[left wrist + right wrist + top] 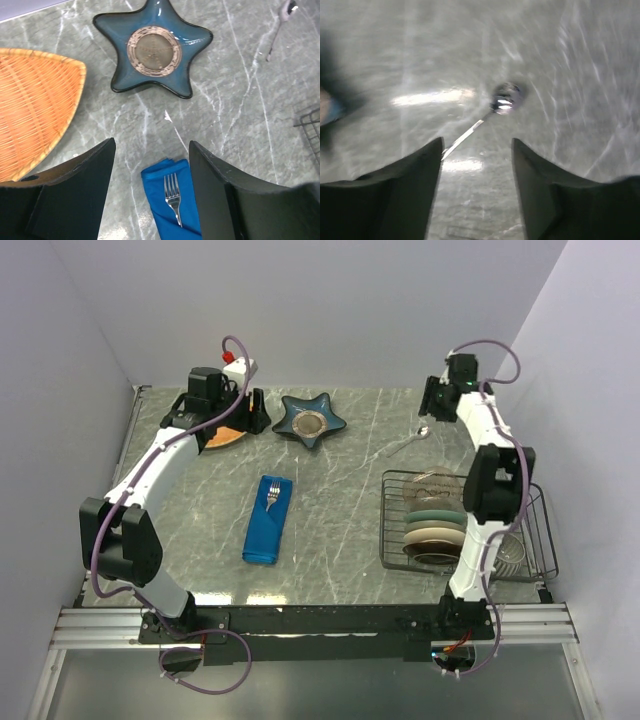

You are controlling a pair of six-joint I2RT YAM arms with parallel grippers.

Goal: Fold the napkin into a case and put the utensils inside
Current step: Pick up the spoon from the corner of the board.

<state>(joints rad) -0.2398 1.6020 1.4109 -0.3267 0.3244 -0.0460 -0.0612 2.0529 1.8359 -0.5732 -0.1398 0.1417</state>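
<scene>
the blue case point(267, 522) lies near the middle of the table point(340, 490), the fork point(271, 498) on its far end, tines outward. the spoon point(505, 97) lies apart, just ahead of the right gripper point(477, 145). it and the left gripper point(152, 150) both stand partly open, gripping nothing

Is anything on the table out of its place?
Yes: the spoon lies loose on the table at the far right, apart from the blue case, where the fork rests.
</scene>
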